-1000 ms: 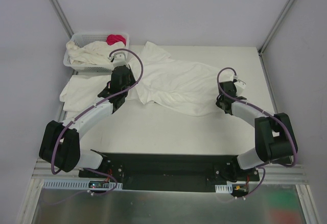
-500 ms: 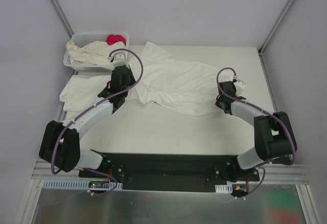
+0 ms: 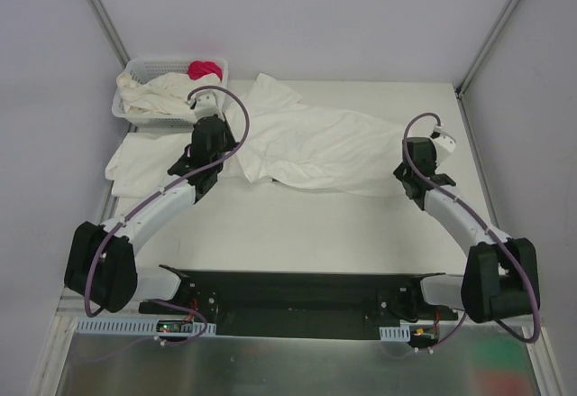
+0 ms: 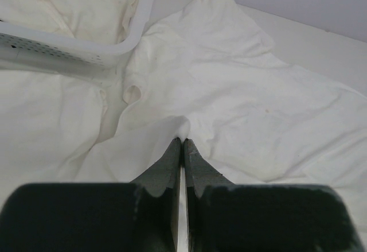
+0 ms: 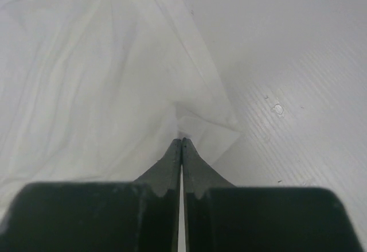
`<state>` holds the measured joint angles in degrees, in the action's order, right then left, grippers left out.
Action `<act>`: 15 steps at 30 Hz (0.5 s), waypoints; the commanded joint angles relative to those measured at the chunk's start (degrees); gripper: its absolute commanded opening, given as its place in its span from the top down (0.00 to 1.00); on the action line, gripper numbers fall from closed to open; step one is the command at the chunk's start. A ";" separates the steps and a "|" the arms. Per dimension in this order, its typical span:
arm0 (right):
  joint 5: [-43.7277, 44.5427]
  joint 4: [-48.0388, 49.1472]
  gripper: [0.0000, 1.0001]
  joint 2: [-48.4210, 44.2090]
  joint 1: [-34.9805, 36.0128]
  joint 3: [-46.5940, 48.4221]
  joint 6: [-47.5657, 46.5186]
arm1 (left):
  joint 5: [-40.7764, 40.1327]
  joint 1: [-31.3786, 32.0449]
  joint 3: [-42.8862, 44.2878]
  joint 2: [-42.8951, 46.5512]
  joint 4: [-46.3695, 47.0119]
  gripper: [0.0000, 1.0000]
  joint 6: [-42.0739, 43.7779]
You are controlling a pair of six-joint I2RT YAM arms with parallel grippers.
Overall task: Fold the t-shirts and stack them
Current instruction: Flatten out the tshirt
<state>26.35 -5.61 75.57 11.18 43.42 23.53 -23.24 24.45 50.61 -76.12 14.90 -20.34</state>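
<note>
A white t-shirt [image 3: 315,148] lies stretched across the middle of the table, also in the left wrist view [image 4: 241,91] and the right wrist view [image 5: 92,85]. My left gripper [image 3: 209,130] [image 4: 182,140] is shut on a pinch of its left edge. My right gripper [image 3: 417,155] [image 5: 182,140] is shut on its right corner. Another flat t-shirt [image 3: 144,157] lies at the left under the left arm. More cream shirts [image 3: 158,94] fill the basket.
A white lattice basket [image 3: 128,114] stands at the back left with a pink-red cloth [image 3: 205,69] in it; its rim shows in the left wrist view [image 4: 74,48]. Bare table [image 3: 306,225] lies in front. Grey walls close in on all sides.
My right gripper has moved right and a little back with the shirt's corner, pulling the shirt out wider and flatter. My left gripper has stayed nearly in place, still holding.
</note>
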 commanded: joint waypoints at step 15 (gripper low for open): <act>-3.58 -14.95 0.99 -29.06 1.39 -4.83 -0.94 | -3.04 5.26 -8.77 30.93 -19.89 1.00 -11.47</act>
<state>23.05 -17.39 50.89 12.03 39.86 23.27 -27.29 28.93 43.35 -50.52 2.00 -27.73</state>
